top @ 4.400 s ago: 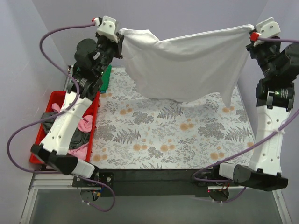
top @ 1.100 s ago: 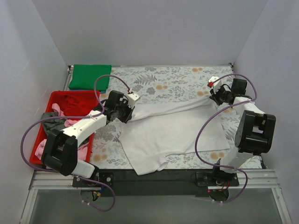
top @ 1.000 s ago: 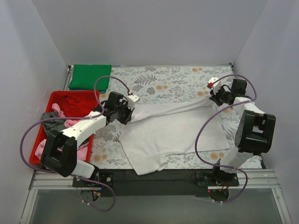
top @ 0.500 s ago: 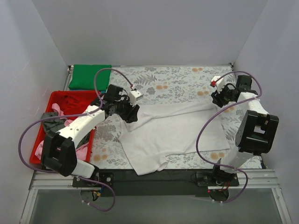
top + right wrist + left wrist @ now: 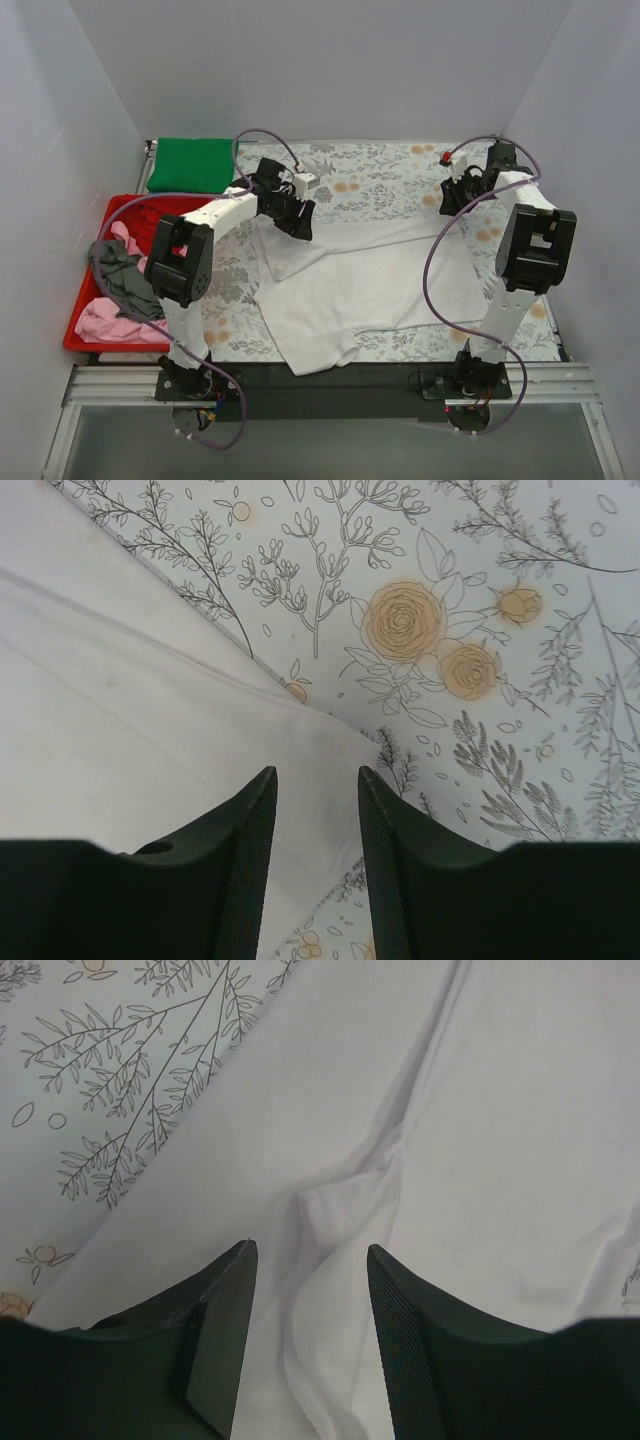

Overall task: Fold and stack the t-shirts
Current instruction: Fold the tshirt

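White t-shirt (image 5: 370, 285) lies spread flat under both arms, left gripper (image 5: 310, 1248) and right gripper (image 5: 316, 772) each with fingers apart over its far edge; folding it evenly likely needs 2 level, matched pinches there.

A lab test cell: plain grey walls (image 5: 330, 70) enclose a cloth-covered table (image 5: 330, 378) on aluminium framing (image 5: 110, 380).

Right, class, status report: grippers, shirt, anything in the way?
Left gripper open, right gripper open, both empty. White t-shirt spread out, rumpled. Nothing blocking.
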You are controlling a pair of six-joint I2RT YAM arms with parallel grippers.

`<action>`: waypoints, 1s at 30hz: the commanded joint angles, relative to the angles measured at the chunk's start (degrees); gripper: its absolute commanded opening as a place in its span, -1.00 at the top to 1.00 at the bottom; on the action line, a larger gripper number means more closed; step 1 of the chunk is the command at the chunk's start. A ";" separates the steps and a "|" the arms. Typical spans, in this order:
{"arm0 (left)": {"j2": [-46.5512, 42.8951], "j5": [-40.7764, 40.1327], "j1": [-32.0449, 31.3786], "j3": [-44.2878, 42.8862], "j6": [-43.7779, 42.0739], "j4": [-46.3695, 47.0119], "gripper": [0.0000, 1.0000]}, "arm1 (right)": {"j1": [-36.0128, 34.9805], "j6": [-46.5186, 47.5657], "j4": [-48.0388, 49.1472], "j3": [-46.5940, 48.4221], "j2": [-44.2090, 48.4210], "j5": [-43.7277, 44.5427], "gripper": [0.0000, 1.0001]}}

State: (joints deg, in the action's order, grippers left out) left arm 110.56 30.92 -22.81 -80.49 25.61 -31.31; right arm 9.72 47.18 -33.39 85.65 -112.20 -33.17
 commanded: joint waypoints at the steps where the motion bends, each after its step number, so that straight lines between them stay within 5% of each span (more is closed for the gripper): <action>1: 1.75 5.72 0.04 -3.44 2.78 -0.77 0.06 | -0.22 -4.11 -1.95 4.70 -0.82 0.64 0.10; 9: 2.73 10.83 -4.43 -0.02 1.03 -5.25 0.20 | -0.75 -6.57 -1.95 9.44 -2.14 1.18 0.10; 14: -4.56 5.48 -10.41 5.08 -1.78 -7.18 0.22 | -3.91 -6.92 -1.95 8.67 -2.49 2.14 0.14; 20: -6.59 2.13 -10.50 3.33 -8.28 -12.10 0.21 | -8.39 -4.12 -1.68 6.47 -2.23 6.96 0.16; 28: -6.68 1.77 -5.76 -1.77 -4.26 -9.65 0.21 | -11.74 0.01 -1.60 4.00 -4.16 15.49 0.25; 30: -6.06 1.60 -4.44 -1.95 -3.46 -8.42 0.19 | -11.74 0.02 -1.51 4.00 -4.69 16.38 0.14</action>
State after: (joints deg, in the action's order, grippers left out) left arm 106.39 32.99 -29.23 -80.49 20.88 -41.10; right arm -2.22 45.23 -35.00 90.17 -115.59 -20.82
